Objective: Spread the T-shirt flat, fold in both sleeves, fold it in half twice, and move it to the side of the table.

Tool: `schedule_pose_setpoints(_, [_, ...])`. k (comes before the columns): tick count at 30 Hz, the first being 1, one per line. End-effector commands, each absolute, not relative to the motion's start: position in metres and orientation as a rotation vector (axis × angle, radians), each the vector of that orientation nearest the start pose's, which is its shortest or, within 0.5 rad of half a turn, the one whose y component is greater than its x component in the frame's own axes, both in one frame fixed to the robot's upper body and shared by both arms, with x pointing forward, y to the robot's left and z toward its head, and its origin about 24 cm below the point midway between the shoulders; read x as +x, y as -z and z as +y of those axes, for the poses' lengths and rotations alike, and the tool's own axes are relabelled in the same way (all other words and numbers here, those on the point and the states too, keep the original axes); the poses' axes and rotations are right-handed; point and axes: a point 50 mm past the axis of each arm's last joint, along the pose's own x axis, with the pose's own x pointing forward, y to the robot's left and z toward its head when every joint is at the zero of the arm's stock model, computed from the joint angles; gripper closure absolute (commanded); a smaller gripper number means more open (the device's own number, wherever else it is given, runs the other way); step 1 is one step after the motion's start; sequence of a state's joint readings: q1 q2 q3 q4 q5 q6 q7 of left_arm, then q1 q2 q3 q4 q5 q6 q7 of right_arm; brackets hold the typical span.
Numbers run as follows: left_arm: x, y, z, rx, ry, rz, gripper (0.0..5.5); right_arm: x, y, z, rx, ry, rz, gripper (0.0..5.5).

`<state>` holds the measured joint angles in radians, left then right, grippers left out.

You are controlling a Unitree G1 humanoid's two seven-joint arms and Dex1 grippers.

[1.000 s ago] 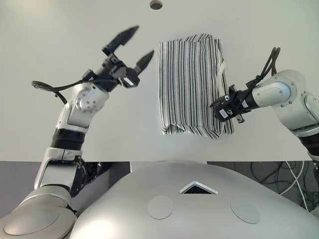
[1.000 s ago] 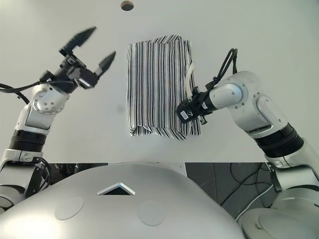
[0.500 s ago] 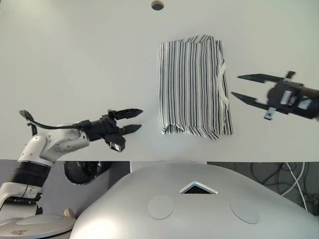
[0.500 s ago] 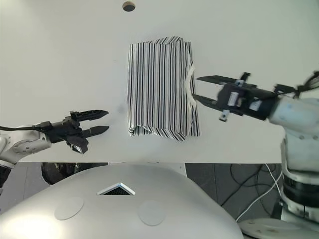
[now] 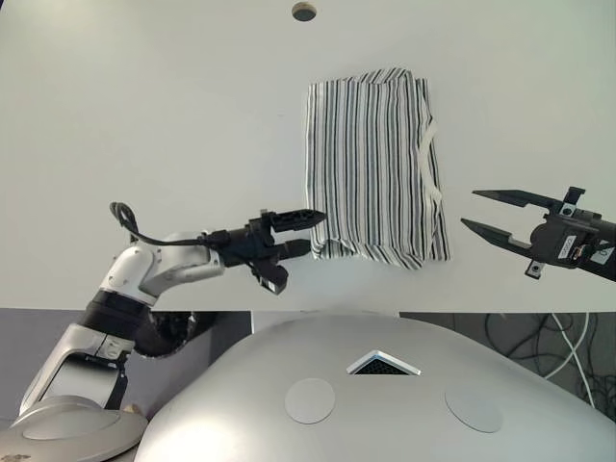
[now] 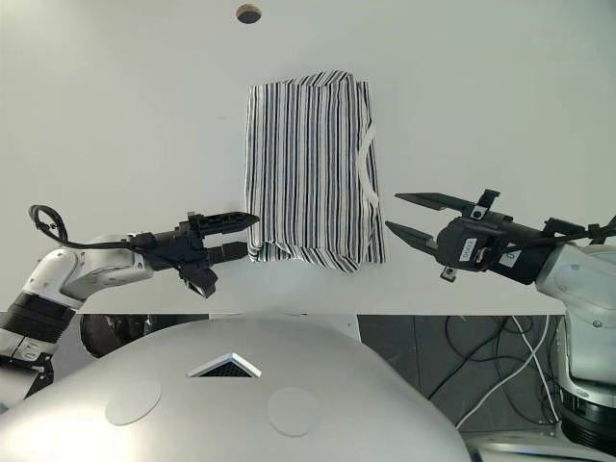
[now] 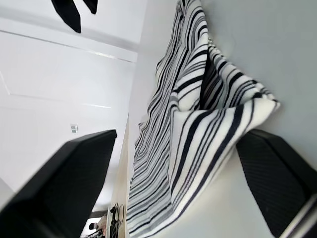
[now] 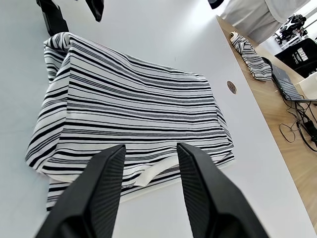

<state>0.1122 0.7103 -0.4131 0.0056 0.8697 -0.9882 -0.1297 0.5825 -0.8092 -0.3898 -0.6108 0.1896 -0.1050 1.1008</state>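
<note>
The white surface (image 5: 144,125) carries a black-and-white striped T-shirt (image 5: 371,164), lying right of centre and close to the near edge. It is already gathered into a compact layered rectangle, so the spreading, the sleeve folds and the first halving are judged done; the second halving and the move to the side appear to be left. The left claw (image 5: 313,231) is held spread at the shirt's near-left corner, which is seen between its fingers in the left wrist view but is not yet gripped. The right claw (image 5: 472,209) is likewise spread, just beside the near-right edge and apart from it. Wide bare room is offered to the left, less to the right. A small dark round hole (image 5: 304,12) is set at the far side.
</note>
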Motion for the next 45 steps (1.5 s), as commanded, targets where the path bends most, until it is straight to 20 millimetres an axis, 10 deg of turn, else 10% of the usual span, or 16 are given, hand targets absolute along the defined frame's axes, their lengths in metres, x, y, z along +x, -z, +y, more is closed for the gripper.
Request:
schedule_pose_setpoints(1, [0.128, 0.016, 0.148, 1.288, 1.522, -0.418, 1.17, 0.134, -0.132, -0.234, -0.824, -1.099, 0.187, 3.56])
schedule_pose_setpoints(15, [0.124, 0.023, 0.161, 1.274, 1.605, -0.299, 3.74, 0.114, -0.063, -0.249, -1.281, -1.319, 0.504, 3.56])
schedule_pose_setpoints(45, [0.132, 0.019, 0.161, 1.292, 1.598, -0.311, 5.24, 0.128, -0.053, -0.209, -1.328, -1.421, 0.321, 3.74])
